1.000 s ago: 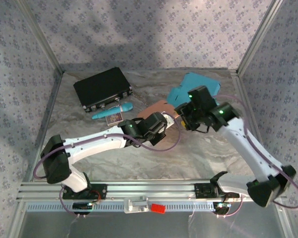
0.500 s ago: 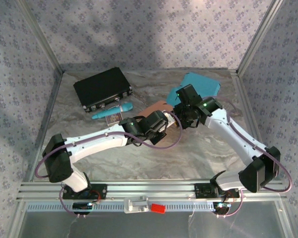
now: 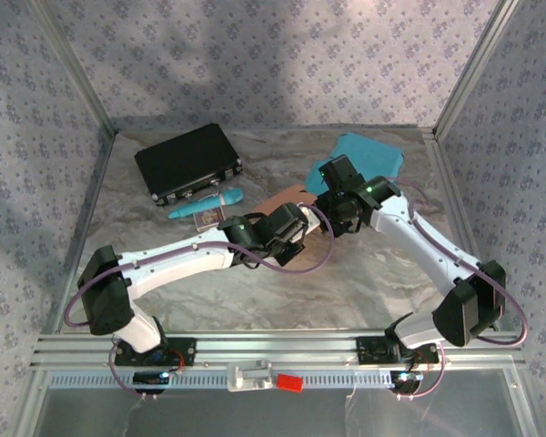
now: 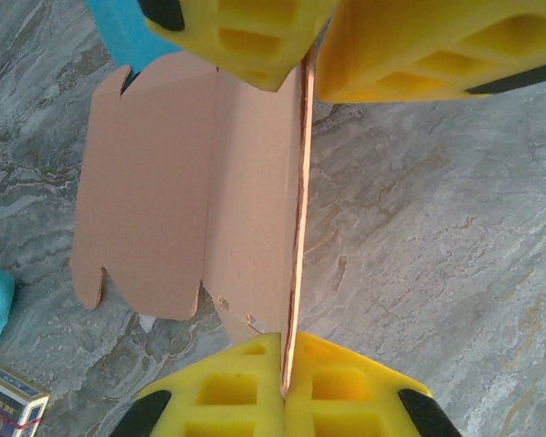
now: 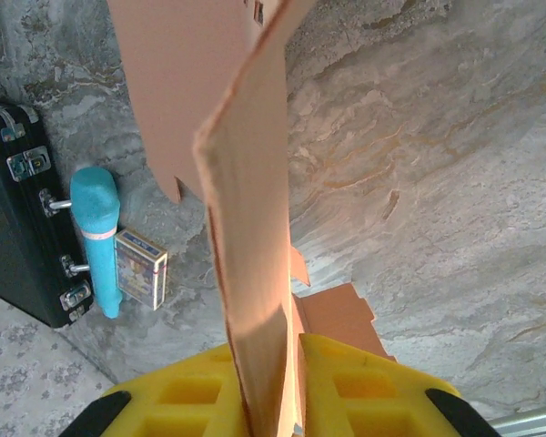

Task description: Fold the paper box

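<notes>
Paper box (image 3: 287, 197), an unfolded brown cardboard blank, sits at the centre of the top view on the grey marbled table (image 3: 364, 273), below and right of a black case (image 3: 187, 162). In the left wrist view most of it lies flat, left of centre, with its long axis running top to bottom. Its right panel stands upright, seen edge-on. The left gripper (image 4: 287, 369) pinches that raised panel's lower end. The right gripper (image 4: 308, 82) is closing on its upper end.
</notes>
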Controlling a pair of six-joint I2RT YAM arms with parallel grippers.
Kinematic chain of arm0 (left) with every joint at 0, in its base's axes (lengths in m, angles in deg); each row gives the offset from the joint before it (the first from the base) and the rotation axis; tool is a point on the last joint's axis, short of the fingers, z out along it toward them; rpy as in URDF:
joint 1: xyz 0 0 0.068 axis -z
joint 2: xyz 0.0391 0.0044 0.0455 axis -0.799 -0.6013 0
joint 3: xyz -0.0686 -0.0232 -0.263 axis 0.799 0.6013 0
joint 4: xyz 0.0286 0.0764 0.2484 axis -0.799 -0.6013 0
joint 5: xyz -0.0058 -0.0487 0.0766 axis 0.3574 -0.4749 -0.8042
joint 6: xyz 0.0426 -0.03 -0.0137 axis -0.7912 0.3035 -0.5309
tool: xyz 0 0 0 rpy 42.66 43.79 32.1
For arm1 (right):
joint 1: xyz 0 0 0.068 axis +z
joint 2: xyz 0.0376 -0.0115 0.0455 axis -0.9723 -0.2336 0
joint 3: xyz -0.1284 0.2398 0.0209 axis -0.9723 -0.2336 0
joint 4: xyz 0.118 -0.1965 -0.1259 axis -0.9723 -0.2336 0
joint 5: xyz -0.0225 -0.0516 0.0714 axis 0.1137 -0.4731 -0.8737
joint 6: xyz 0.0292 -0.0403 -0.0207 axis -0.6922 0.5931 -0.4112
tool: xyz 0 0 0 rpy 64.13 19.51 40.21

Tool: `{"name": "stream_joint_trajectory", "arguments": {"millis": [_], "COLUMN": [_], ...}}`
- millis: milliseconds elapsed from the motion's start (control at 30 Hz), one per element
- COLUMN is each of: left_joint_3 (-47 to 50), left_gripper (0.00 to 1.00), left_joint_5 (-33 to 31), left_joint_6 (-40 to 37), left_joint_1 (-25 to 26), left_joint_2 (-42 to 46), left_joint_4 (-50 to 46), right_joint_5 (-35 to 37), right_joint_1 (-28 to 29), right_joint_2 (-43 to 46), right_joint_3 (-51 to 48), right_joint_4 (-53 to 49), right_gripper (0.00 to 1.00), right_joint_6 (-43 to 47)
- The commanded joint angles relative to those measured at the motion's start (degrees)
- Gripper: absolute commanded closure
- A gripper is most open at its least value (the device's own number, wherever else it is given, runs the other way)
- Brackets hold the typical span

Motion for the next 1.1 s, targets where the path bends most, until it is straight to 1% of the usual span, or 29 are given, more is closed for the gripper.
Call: {"name": "stream_joint_trajectory", "arguments": {"millis": [0, 200, 300, 333, 367, 400, 467, 567, 600, 667, 767, 833, 933, 1033, 1067], "left_joint_3": [-2.3, -2.3, -2.5, -2.8, -3.3, -3.9, -4.9, -5.4, -5.4, -6.3, -7.6, -7.2, -4.9, -3.6, -3.4], "left_gripper": [1.00, 1.00, 1.00, 0.92, 0.80, 0.71, 0.48, 0.28, 0.24, 0.23, 0.23, 0.25, 0.29, 0.32, 0.33], "left_joint_5": [0.2, 0.4, 0.2, -0.2, -0.9, -1.7, -4.8, -6.0, -4.8, 1.9, 6.0, 5.8, 5.4, 7.5, 8.9], "left_joint_6": [0.6, 0.5, 0.3, 0.5, 0.9, 1.2, 3.0, 5.3, 6.5, 10.3, 16.6, 19.2, 23.1, 26.7, 28.0], "left_joint_1": [-0.2, -0.2, -0.2, -0.2, -0.2, -0.2, -0.4, -1.7, -2.6, -6.1, -10.4, -12.5, -16.5, -21.1, -22.7], "left_joint_2": [-0.5, -0.5, -0.5, -0.5, -0.2, 0.1, 2.1, 6.8, 8.1, 10.9, 14.6, 17.2, 21.1, 23.3, 23.7], "left_joint_4": [-0.5, -0.7, -0.8, -1.0, -1.4, -1.7, -1.5, 1.5, 2.5, 4.5, 6.6, 8.1, 9.4, 7.5, 6.4], "right_joint_5": [0.1, 0.2, 0.2, 0.1, 0.0, 0.0, 0.9, 2.5, 3.1, 2.9, 3.7, 4.4, 5.7, 6.8, 8.2], "right_joint_1": [-0.3, -0.5, -0.6, -0.7, -0.8, -0.8, -0.8, -0.9, -1.0, -1.2, -1.6, -1.5, -0.7, 0.5, 1.4], "right_joint_2": [-0.6, -0.7, -0.8, -0.8, -0.6, -0.4, 0.0, 0.8, 1.1, 2.3, 4.8, 6.0, 8.2, 10.2, 10.6], "right_joint_3": [1.1, 1.5, 1.5, 1.5, 1.7, 1.8, 3.4, 7.4, 8.6, 10.0, 11.1, 12.2, 13.9, 16.8, 18.5], "right_joint_4": [-2.4, -2.4, -2.4, -2.3, -2.1, -1.6, -0.9, -0.9, -1.5, -2.6, -3.0, -4.0, -6.8, -10.7, -12.5], "right_gripper": [0.81, 0.86, 0.94, 1.00, 1.00, 1.00, 1.00, 1.00, 1.00, 1.00, 1.00, 1.00, 1.00, 1.00, 1.00], "right_joint_6": [0.7, 0.9, 1.0, 1.0, 1.0, 1.0, 1.9, 3.1, 3.1, 1.6, -2.5, -5.0, -8.9, -12.4, -13.3]}}
